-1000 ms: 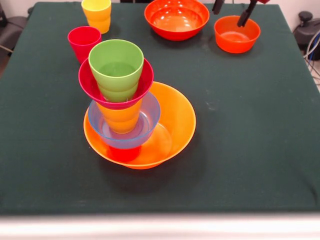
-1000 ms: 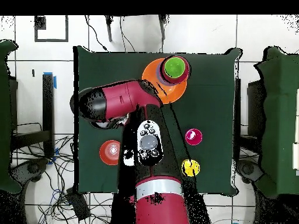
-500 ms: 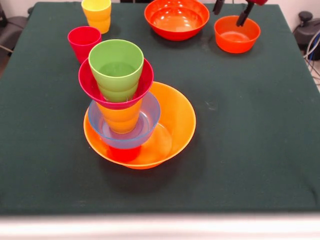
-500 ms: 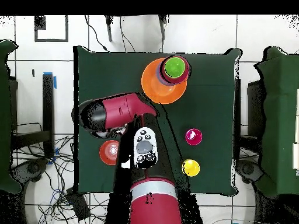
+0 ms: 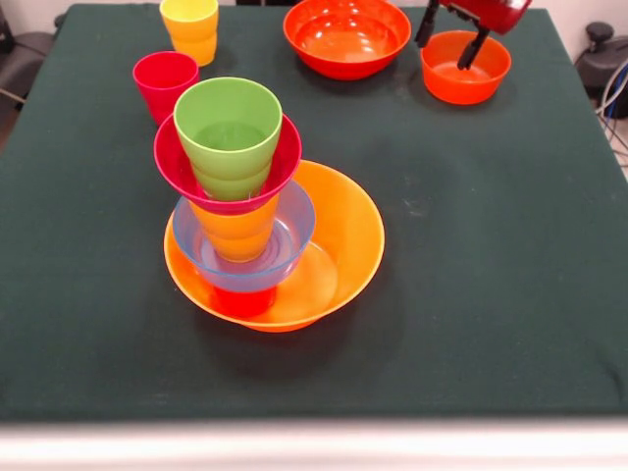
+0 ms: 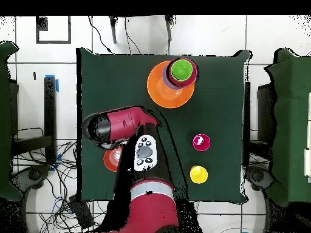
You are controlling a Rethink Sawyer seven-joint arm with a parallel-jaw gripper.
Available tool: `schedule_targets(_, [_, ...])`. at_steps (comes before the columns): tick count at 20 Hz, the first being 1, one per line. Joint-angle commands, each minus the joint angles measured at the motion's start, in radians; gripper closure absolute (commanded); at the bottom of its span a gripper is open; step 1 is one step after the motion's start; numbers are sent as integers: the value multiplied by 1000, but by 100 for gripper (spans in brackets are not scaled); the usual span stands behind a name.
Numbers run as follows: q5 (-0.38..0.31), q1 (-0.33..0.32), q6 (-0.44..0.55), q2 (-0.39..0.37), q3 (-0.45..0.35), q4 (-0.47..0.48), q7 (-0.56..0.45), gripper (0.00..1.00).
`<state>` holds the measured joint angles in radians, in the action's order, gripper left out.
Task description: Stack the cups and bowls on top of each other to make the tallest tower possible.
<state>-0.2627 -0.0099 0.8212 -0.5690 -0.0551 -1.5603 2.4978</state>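
Observation:
The tower stands on the wide orange bowl (image 5: 339, 231) (image 6: 159, 91). Inside it sit a red-orange cup (image 5: 240, 300), a light blue bowl (image 5: 292, 228), an orange cup (image 5: 235, 234), a magenta bowl (image 5: 177, 169) and a green cup (image 5: 228, 132) (image 6: 180, 70) on top. A crimson cup (image 5: 164, 82) (image 6: 201, 142) and a yellow cup (image 5: 190, 27) (image 6: 198, 175) stand loose. My gripper (image 5: 449, 39) is open at the small orange-red bowl (image 5: 464, 74) (image 6: 110, 159), one finger outside its rim and one over its inside. The arm hides the gripper in the overhead view.
A large red-orange bowl (image 5: 346, 37) sits just beside the small bowl, close to the gripper's outer finger. The arm (image 6: 124, 124) covers it in the overhead view. Cables lie on the floor past the table's edge (image 6: 61, 182).
The gripper has come down toward the small orange-red bowl, and its red head now shows at the top edge. From overhead, the arm has drawn back toward the base. Cups and bowls stayed put.

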Motion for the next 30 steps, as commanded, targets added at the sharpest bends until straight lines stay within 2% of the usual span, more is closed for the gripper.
schedule_targets(1, [50, 58, -74, 103, 10, -23, 190, 0])
schedule_targets(5, [61, 108, -39, 95, 47, -14, 204, 0])
schedule_targets(13, [133, 189, -10, 128, 107, 38, 256, 0])
schedule_targets(22, [212, 238, 1, 158, 155, 85, 235, 0])
schedule_targets(30, [256, 240, -46, 167, 167, 77, 188, 0])
